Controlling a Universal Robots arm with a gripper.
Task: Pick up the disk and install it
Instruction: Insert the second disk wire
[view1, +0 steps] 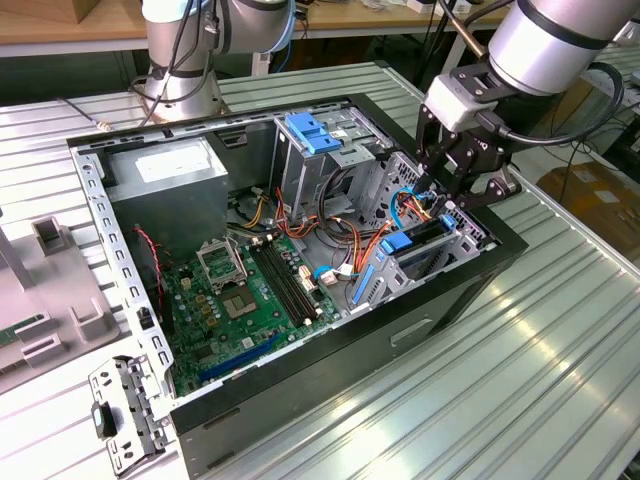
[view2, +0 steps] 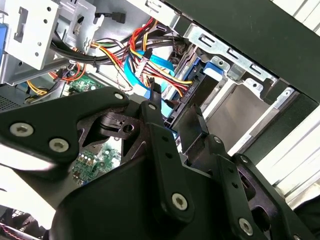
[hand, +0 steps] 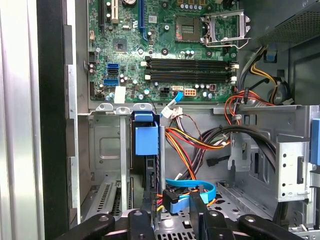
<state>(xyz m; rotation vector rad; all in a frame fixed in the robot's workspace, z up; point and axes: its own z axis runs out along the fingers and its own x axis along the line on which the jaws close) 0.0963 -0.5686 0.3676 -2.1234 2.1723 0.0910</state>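
The disk (view1: 412, 240) stands on edge in the drive bay at the front corner of the open computer case (view1: 330, 385), on the exterior view's right. Its blue carrier (hand: 146, 140) shows against the bay's metal wall, and a blue cable's plug is between my fingers. My gripper (view1: 448, 205) hangs straight over the bay, part open at the disk's near end. One black fingertip (view2: 155, 100) presses beside the blue rail. The gripper (hand: 170, 215) also sits close to the blue data cable (hand: 192, 187).
The case holds a green motherboard (view1: 240, 290), a grey power supply (view1: 170, 170) and a taller drive cage with a blue latch (view1: 312, 133). Orange, red and yellow cables (hand: 190, 142) crowd the space beside the bay. A loose metal bracket (view1: 125, 410) lies on the slatted table.
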